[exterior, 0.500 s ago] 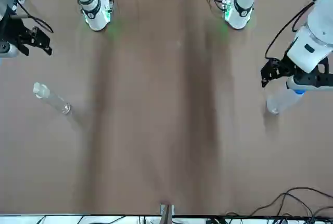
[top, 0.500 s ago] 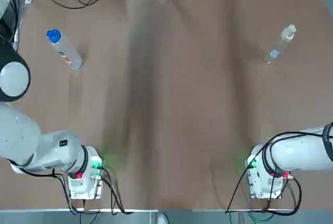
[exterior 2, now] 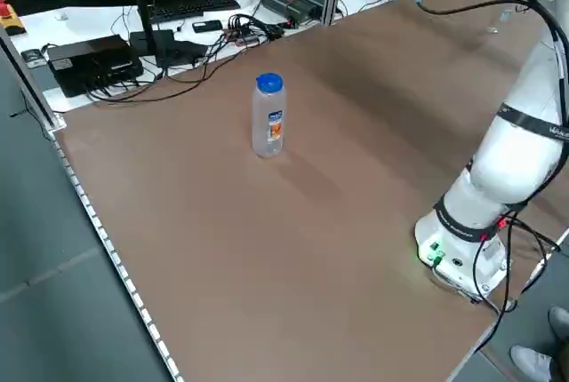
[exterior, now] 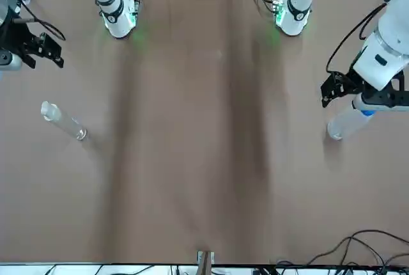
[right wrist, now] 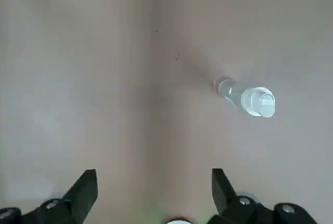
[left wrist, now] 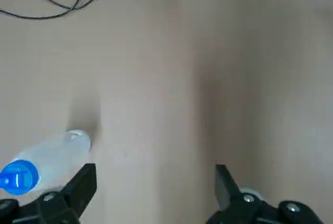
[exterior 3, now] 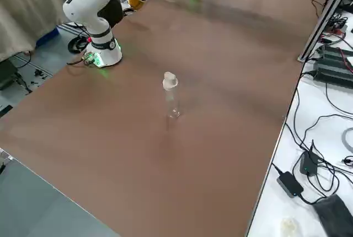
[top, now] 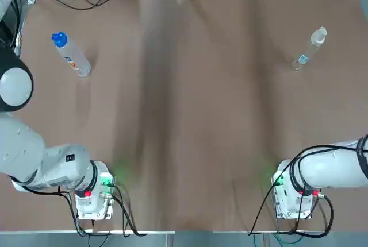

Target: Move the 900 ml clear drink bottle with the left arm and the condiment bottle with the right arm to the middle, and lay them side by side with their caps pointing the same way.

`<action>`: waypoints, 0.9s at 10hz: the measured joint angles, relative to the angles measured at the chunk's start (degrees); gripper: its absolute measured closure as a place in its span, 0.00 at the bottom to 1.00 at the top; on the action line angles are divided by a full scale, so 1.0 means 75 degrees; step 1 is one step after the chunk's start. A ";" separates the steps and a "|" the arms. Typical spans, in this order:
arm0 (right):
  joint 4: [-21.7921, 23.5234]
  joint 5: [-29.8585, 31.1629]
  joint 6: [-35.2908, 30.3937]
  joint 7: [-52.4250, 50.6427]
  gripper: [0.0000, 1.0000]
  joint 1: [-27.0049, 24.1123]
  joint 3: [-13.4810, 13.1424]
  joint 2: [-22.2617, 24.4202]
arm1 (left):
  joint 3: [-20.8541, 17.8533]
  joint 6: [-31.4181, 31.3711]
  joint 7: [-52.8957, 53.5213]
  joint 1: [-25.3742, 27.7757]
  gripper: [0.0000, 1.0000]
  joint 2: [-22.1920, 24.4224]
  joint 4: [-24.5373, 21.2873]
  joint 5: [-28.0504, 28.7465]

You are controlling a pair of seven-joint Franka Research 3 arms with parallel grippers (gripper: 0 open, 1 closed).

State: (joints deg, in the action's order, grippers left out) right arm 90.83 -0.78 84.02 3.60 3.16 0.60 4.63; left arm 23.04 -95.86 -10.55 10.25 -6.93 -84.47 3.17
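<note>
With both arms' jaws open, I saw the drink bottle (top: 70, 54) standing far left and the condiment bottle (top: 307, 49) far right on the bench (top: 190, 115); a glancing approach could topple either.

— How many bottles?
— Two: one clear drink bottle (top: 72, 56), blue-capped, at the top view's upper left, and one condiment bottle (top: 309, 49) at its upper right.
— And grippers?
— Two: the left gripper (left wrist: 153, 174) and the right gripper (right wrist: 153, 176). One table (top: 184, 120).
</note>
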 joint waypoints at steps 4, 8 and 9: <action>-0.0001 0.0000 0.0000 0.0000 0.03 -0.0001 -0.0001 0.0000 | -0.0077 -0.0458 0.0721 0.1061 0.00 -0.0767 -0.0805 0.0023; -0.0001 0.0001 0.0000 0.0000 0.03 -0.0002 -0.0005 0.0000 | -0.0089 -0.1441 0.1836 0.2132 0.00 -0.0797 -0.1639 0.0041; 0.0004 0.0006 0.0000 0.0001 0.04 -0.0010 -0.0012 0.0000 | -0.0091 -0.1442 0.2078 0.2323 0.00 -0.0723 -0.1659 0.0042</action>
State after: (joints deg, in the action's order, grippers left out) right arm 90.86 -0.73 84.01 3.61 3.08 0.51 4.63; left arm 22.36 -106.67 5.04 27.67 -12.35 -96.91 3.48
